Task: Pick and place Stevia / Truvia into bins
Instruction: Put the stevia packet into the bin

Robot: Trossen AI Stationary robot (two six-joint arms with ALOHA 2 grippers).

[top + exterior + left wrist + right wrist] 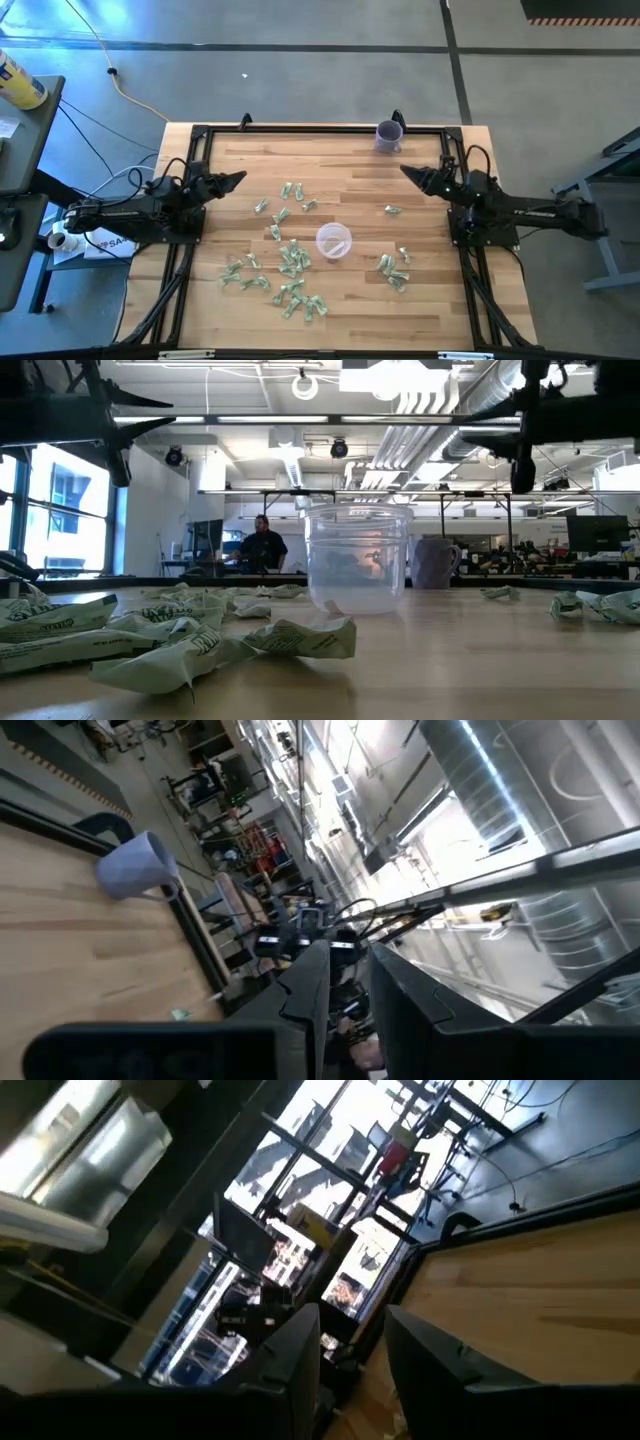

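Note:
Many pale green and white Stevia sachets (290,262) lie flat and scattered over the middle and near part of the wooden table, with a smaller group (393,270) to the right; in the low view they lie in front (180,645). The clear cup (333,241) stands upright on its base among them (357,560). My left gripper (243,177) hovers at the table's left side, pointing toward the middle, its fingers (305,1005) a narrow gap apart with nothing between them. My right gripper (403,169) hovers at the right side, facing it, also narrowly open and empty (352,1345).
A purple opaque cup (388,135) stands at the table's far edge, right of centre (140,865). Black frame rails (300,128) run along the table's far, left and right sides. One lone sachet (393,210) lies near the right arm. A person (262,545) sits far behind the table.

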